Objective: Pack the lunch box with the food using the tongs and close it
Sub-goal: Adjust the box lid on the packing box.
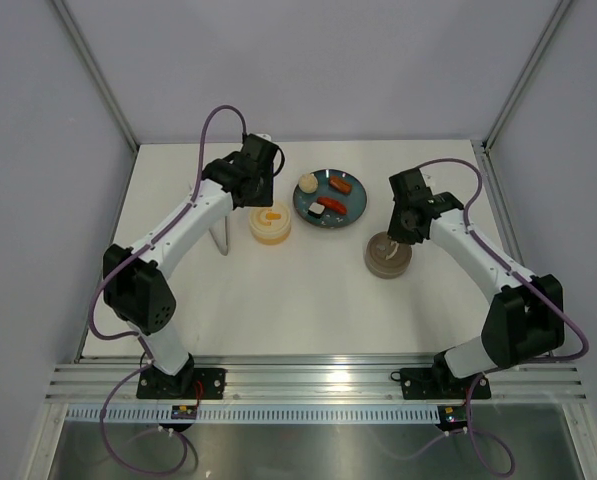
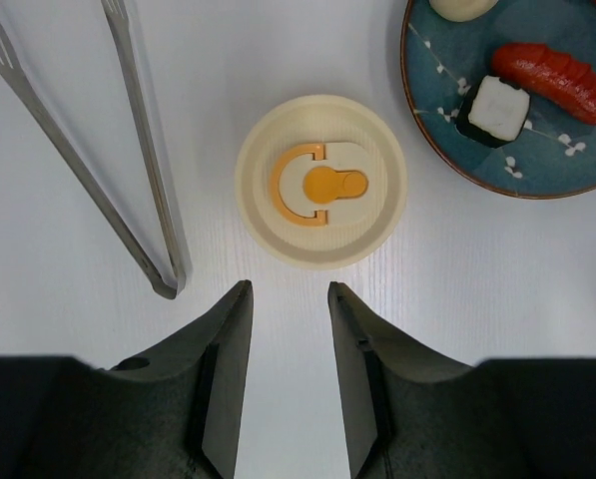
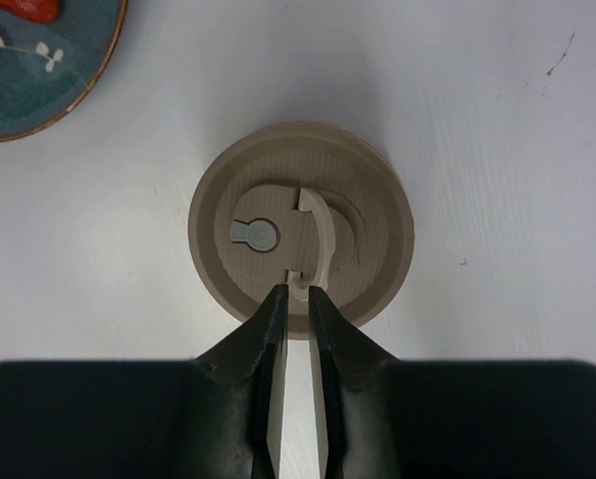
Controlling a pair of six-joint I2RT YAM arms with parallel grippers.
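The food lies on a teal plate (image 1: 356,212): a cream bun (image 1: 307,183), two red sausages (image 1: 340,184), a sushi bit (image 1: 318,211). In the left wrist view a sausage (image 2: 555,80) and the sushi (image 2: 497,108) show on the plate (image 2: 577,170). The tongs (image 1: 221,238) (image 2: 138,170) lie flat on the table, untouched. A taupe round lunch box (image 1: 387,256) (image 3: 377,190) has its lid on. My right gripper (image 1: 394,238) (image 3: 298,287) is nearly shut above the lid's cream handle (image 3: 322,235). My left gripper (image 1: 261,185) (image 2: 289,287) hangs open and empty.
A cream round box (image 1: 270,222) (image 2: 377,150) with an orange handle (image 2: 317,185) stands between the tongs and the plate, just ahead of my left fingers. Frame posts and white walls border the table.
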